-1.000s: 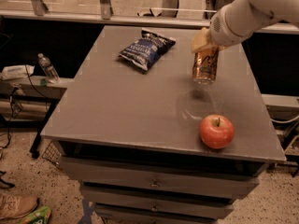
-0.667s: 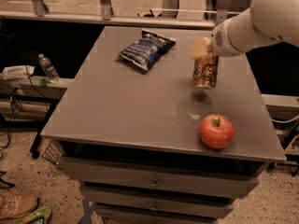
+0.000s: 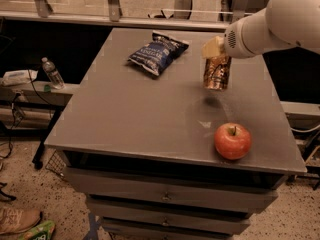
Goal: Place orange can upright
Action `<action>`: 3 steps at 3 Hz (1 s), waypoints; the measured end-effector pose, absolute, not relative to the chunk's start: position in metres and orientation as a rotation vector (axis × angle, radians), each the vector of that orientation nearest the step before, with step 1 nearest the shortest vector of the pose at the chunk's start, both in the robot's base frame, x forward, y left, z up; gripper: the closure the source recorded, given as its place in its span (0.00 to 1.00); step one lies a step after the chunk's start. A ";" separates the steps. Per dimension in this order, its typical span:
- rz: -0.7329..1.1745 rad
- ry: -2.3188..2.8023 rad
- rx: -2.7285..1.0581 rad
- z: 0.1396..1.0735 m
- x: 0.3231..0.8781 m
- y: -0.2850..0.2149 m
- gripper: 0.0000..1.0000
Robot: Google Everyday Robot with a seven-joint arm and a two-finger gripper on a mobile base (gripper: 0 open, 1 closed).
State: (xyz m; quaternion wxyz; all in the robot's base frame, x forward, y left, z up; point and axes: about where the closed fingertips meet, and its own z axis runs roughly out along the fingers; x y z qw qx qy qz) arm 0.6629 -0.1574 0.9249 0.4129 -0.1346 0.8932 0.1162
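1. Camera view: pinching the orange can [image 3: 217, 74] by its top with the fingers [image 3: 212, 47] of the gripper [image 3: 216, 55].
2. Holding it upright, hanging just above the counter [image 3: 130, 109], near the right edge.
3. Sharing the counter with a red apple [image 3: 232, 141] near the front right corner and a blue chip bag [image 3: 157, 53] toward the far edge.

Table [image 3: 125, 114], drawers [image 3: 165, 196] under top. On top: chip bag [image 3: 157, 54] rear, left of centre; apple [image 3: 233, 140] front-right, near front edge. Over rear-right of top: orange can [image 3: 217, 74], approx. upright, clear of surface, right of chip bag, behind apple, apart from both. At can's upper end: gripper [image 3: 215, 53], clamped on it; arm [image 3: 270, 24] enters from upper right. Left of table, lower: water bottle [image 3: 52, 73] standing on ledge [image 3: 65, 91]. Floor, front-left: shoe [image 3: 17, 219].
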 end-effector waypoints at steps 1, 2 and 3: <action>0.251 2.157 -0.381 0.937 0.666 -0.157 1.00; 0.190 2.000 -0.455 0.955 0.671 -0.157 1.00; 0.098 1.872 -0.545 0.958 0.676 -0.152 1.00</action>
